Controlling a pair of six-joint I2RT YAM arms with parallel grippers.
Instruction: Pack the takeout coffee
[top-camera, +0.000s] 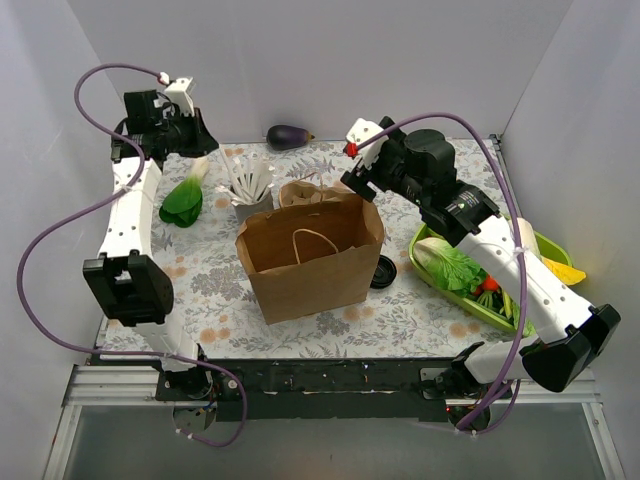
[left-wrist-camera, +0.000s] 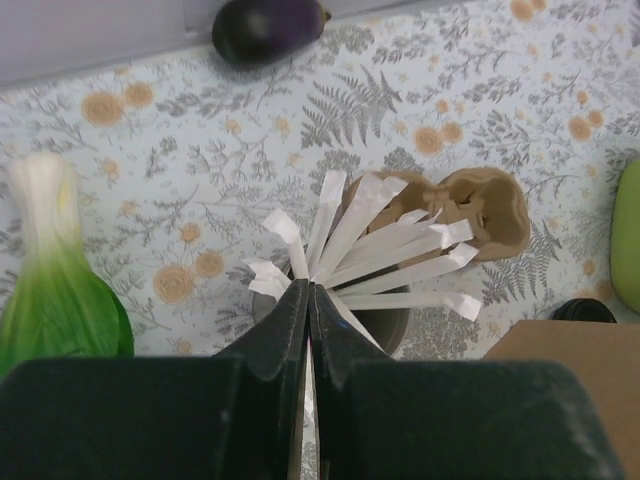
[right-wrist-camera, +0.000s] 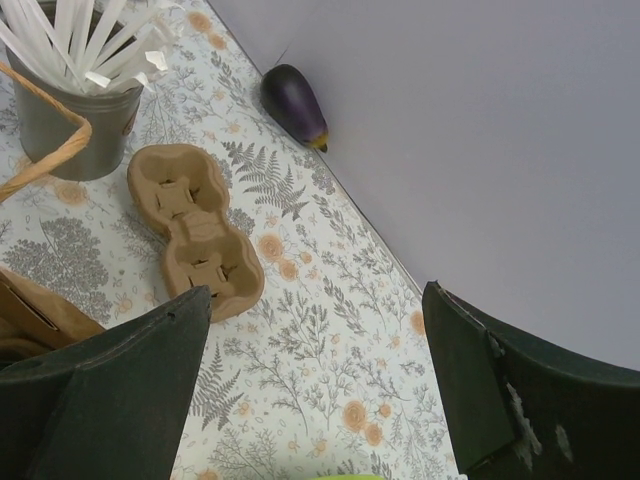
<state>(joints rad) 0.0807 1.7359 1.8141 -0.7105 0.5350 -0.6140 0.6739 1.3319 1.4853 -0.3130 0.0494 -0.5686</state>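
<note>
Presently, item: takeout coffee, one small paper cup. Location: not to be seen in any view. It may be inside the brown paper bag (top-camera: 310, 275) at the table's middle or hidden behind it; which cannot be told.

Handling, as a judgement: light, thin-walled, easily crushed, and liable to spill if filled. Best taken across the side wall just under the stiff rim, held upright, with a gentle squeeze only.

Carrier (right-wrist-camera: 195, 225): brown cardboard, two wells, both empty. It lies flat just beyond the bag at 12 o'clock.

Grey cup (right-wrist-camera: 80, 125): full of white sticks, at 11 o'clock of the bag, just beside the carrier.

Left gripper (left-wrist-camera: 308, 295): fingers pressed together, tips right over the sticks. Whether one is pinched cannot be told.

Right gripper (right-wrist-camera: 318, 292): fingers spread wide, holding nothing, above the table at 1 o'clock of the bag, near the carrier.

Sundry:
- black lid (top-camera: 383, 272), beside the bag at 3 o'clock
- green tray (top-camera: 425, 265) of vegetables, beyond the lid
- eggplant (top-camera: 288, 136), by the far wall at 12 o'clock
- bok choy (top-camera: 183, 200), at 10 o'clock
</note>
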